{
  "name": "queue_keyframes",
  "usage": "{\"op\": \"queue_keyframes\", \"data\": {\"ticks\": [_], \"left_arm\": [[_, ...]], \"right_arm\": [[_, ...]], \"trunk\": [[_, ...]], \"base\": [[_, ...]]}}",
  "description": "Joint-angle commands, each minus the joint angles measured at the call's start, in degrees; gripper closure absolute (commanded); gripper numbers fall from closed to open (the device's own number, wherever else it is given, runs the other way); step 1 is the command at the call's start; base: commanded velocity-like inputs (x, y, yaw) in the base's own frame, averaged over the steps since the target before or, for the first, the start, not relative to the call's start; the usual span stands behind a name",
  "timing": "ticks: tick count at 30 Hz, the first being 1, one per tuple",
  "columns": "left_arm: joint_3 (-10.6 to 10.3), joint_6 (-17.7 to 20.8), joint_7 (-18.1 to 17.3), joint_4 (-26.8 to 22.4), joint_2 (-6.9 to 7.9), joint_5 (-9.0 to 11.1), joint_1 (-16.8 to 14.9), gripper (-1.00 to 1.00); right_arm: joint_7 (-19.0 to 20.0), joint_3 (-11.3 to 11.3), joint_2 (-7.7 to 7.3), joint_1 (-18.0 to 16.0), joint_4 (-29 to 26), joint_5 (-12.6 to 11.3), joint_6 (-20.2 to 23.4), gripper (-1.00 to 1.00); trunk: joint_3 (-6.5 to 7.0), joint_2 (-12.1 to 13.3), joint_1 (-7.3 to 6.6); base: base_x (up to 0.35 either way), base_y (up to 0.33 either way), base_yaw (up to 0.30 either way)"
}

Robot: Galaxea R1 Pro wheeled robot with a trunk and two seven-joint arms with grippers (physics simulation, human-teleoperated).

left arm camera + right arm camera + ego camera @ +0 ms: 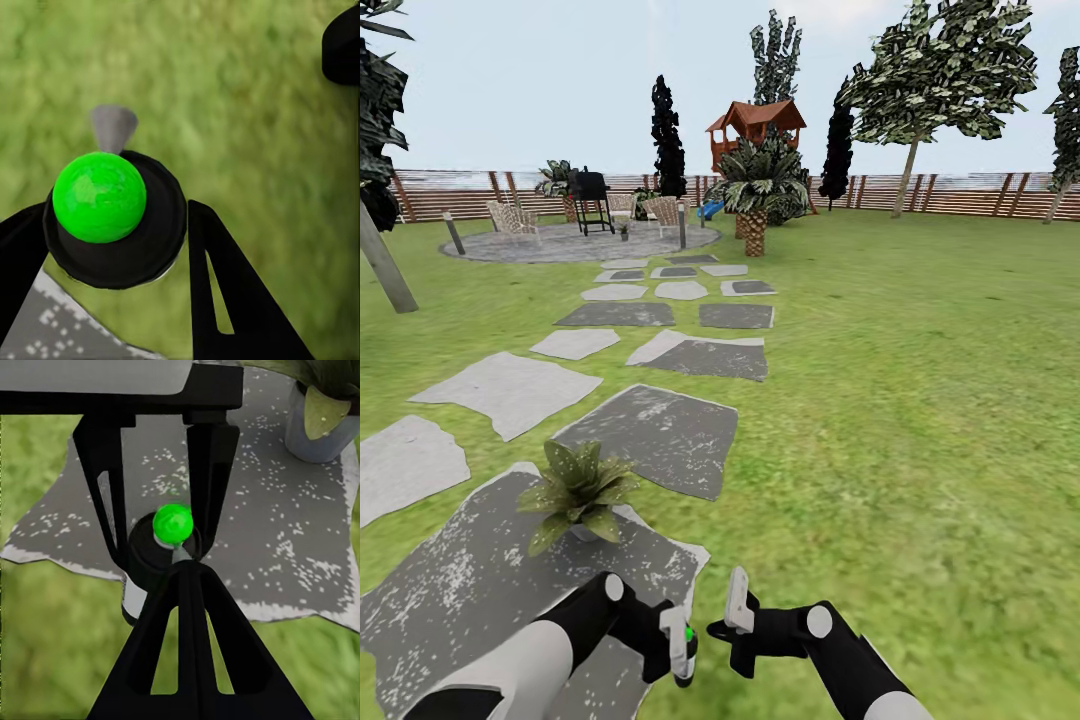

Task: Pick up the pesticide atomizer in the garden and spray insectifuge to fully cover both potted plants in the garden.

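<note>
From the head, the nearer potted plant (578, 490) stands on a grey stepping stone (450, 590). Just this side of it, the left tool (682, 650) is clamped on the spray bottle (687, 640); the right tool (736, 602), beside it, looks shut and empty.

At the left wrist, fingers (232, 300) hug the bottle's dark cap (142, 247) under its green button (99, 196).

At the right wrist, the plant's pale pot (319, 435) sits beyond the bottle (150, 562).

The bottle looks light, stiff and smooth; a mid-body grip seems safest.
</note>
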Motion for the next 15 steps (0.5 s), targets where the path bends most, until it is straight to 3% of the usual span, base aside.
{"op": "queue_keyframes", "data": {"ticks": [1, 15], "left_arm": [[0.0, -0.4, -0.1, 0.0, -0.08, -0.3, 0.0, 1.00], [0.0, -0.5, -0.1, 0.2, -0.70, -0.2, 0.0, 1.00]], "right_arm": [[0.1, -0.1, 0.02, 0.0, 0.0, 0.4, -0.2, 1.00], [0.1, -0.1, 0.02, 0.0, 0.0, 0.4, -0.2, 1.00]], "trunk": [[-0.05, 0.0, -0.01], [-0.05, 0.0, -0.01]], "base": [[0.000, 0.000, 0.000], [0.000, 0.000, 0.000]]}}
